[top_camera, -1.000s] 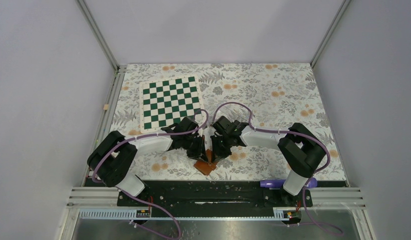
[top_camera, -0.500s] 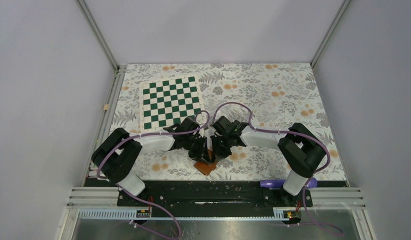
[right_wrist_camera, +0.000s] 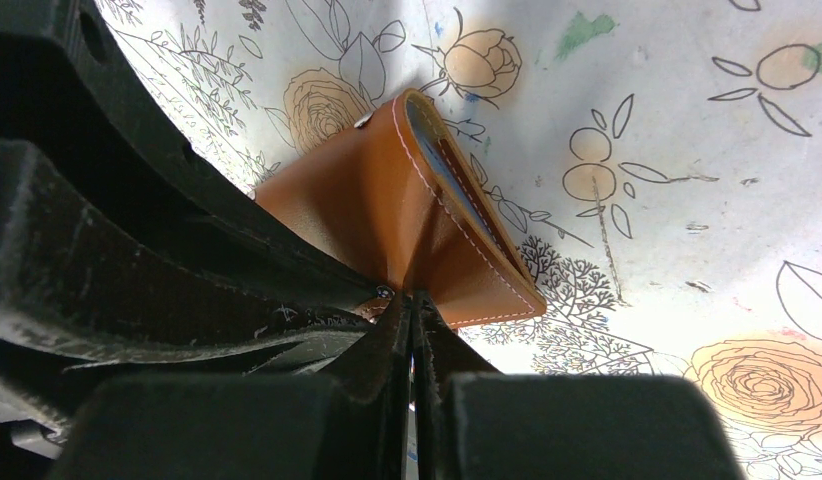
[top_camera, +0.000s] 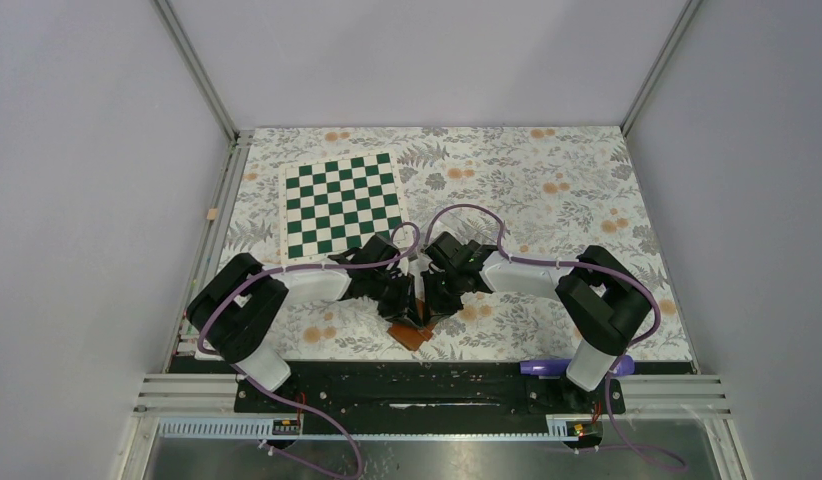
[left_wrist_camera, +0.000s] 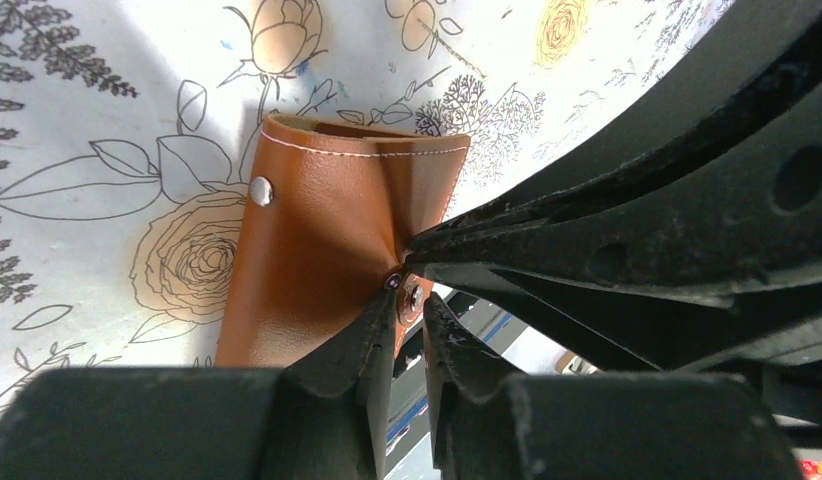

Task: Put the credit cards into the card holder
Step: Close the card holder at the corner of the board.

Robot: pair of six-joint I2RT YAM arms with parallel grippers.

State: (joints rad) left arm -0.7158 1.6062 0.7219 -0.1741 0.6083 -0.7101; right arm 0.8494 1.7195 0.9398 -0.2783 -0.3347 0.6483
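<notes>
**Card holder pinched between two grippers, off the chessboard's near corner**

The brown leather fold-over card holder [top_camera: 413,335] lies on the floral-printed tablecloth [top_camera: 547,200], just off the near right corner of the green-and-white chessboard mat [top_camera: 342,203], on the side toward the arm bases. Both arms reach in from either side and meet over it. From above their black heads cover most of the leather, so only its near corner shows.

The right gripper [right_wrist_camera: 415,300] is clamped shut on the card holder, its two fingers pressed together on a fold of leather that puckers toward the pinch. In the right wrist view the holder tilts up from the cloth and a pale blue-grey lining [right_wrist_camera: 439,150] shows in its gaping edge. The left arm's black body fills that view's left side and hides the rest of the leather.

The left gripper [left_wrist_camera: 409,305] has its fingers a narrow crack apart, with a small metal snap stud [left_wrist_camera: 412,297] on the holder's corner sitting right at the tips. I cannot tell whether they press on it. A second snap stud [left_wrist_camera: 260,190] sits on the holder's outer face. The right arm's dark fingers cross the right half of that view and block the holder's far side.

A purple cylindrical object [top_camera: 547,367] lies well to the right of the chessboard and nearer, beside the right arm's base. A small beige block [top_camera: 213,214] sits on the rail just left of the chessboard
</notes>
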